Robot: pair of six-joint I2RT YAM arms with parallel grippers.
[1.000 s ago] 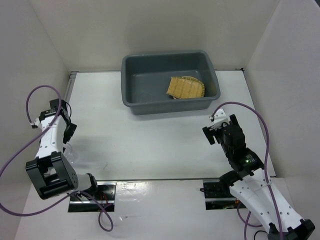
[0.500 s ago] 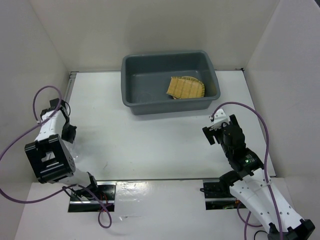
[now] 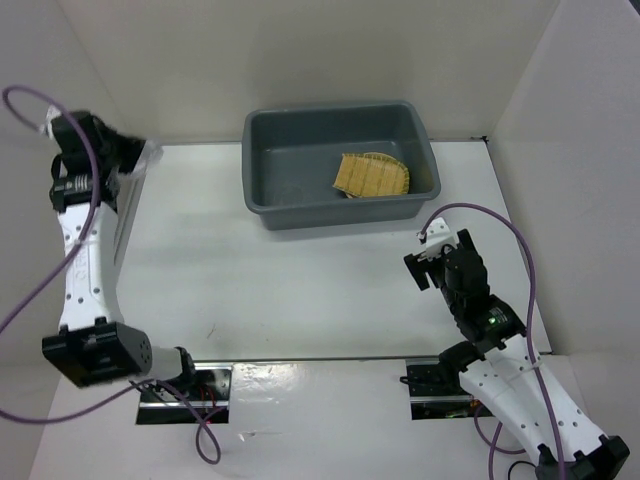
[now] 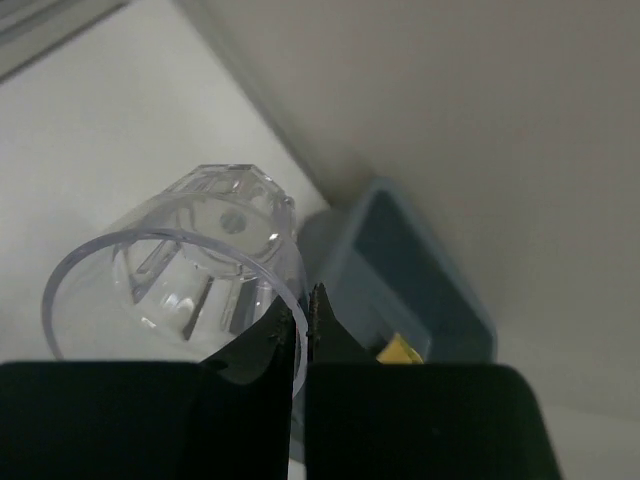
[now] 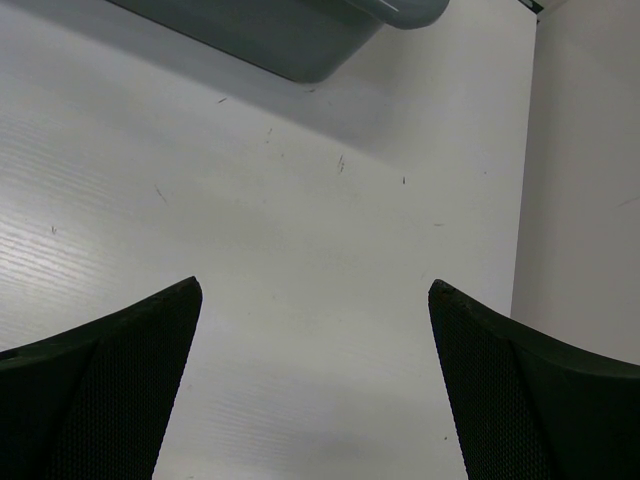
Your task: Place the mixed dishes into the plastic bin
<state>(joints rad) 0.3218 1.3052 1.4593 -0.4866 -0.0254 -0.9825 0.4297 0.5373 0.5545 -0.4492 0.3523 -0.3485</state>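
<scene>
Left gripper pinches the rim wall of the glass cup, cup tipped sideways, mouth toward the wrist. Plastic bin lies ahead-right of it, bamboo tray inside. Thin-wall hold may slip: carry slowly, release low over the bin floor. Right gripper spread, idle. Table white, lightly scuffed; white walls enclose it

plastic bin: nothing legible is showing on it
glass cup: nothing legible is showing either
</scene>
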